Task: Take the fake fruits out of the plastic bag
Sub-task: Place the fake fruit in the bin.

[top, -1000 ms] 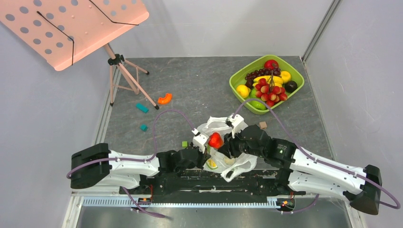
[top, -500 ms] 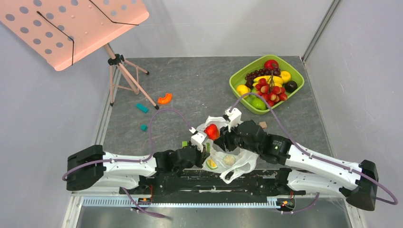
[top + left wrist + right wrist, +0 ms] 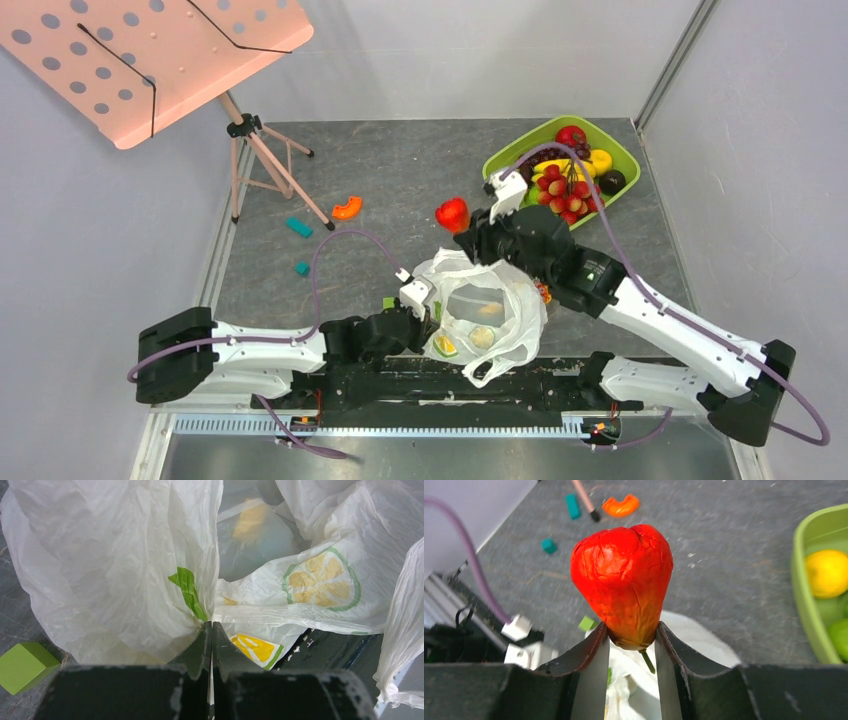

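Observation:
The translucent white plastic bag [image 3: 485, 315] lies open at the near middle of the table, with lemon slices printed on it. My left gripper [image 3: 428, 310] is shut on the bag's left edge; in the left wrist view the film [image 3: 150, 580] is pinched between the closed fingertips [image 3: 211, 626]. My right gripper [image 3: 462, 222] is shut on a red fake fruit [image 3: 452, 213] with a green stem, held in the air beyond the bag. In the right wrist view the red fruit [image 3: 624, 580] sits between the fingers [image 3: 594, 650].
A green tray [image 3: 500, 172] of fruits stands at the back right, also at the right edge of the right wrist view [image 3: 809, 595]. A pink music stand [image 3: 150, 60] on a tripod stands back left. An orange piece [image 3: 346, 208], teal blocks [image 3: 299, 227] and a green block [image 3: 22, 666] lie on the table.
My right gripper has lifted the red fruit out of the bag and carried it away from the arms, toward the tray. The bag has opened wider. The left gripper has kept its hold.

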Controlling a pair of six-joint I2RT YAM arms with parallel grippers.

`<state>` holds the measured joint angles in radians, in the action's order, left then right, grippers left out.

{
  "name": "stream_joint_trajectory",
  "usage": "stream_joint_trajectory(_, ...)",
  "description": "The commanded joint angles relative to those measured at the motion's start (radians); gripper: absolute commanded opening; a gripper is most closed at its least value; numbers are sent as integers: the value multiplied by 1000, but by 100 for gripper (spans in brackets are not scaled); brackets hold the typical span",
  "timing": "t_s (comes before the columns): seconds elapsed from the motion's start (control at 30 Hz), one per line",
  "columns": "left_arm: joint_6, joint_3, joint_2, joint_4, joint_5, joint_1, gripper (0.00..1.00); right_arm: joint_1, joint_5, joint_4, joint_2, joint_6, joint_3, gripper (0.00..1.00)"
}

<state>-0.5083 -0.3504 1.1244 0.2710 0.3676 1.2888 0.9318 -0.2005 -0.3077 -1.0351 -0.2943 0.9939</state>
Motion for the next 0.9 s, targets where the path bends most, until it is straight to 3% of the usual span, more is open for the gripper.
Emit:
stream_joint_trajectory(0.0,-38,13,-26,12,36,-1,2,-120,54,-12,-27,63,109,15)
stream_joint_trajectory(0.4,-38,13,-30,10,34,0,2,-386,20,-30,-235,152,233,14)
stream_joint_trajectory(0.57,-42,22,-43,10,33,0,2,-443,-120,6,-381,219,269,14)
stream_joint_trajectory(0.87,-41,26,-44,9,32,0,2,-537,-128,25,-655,236,416,14)
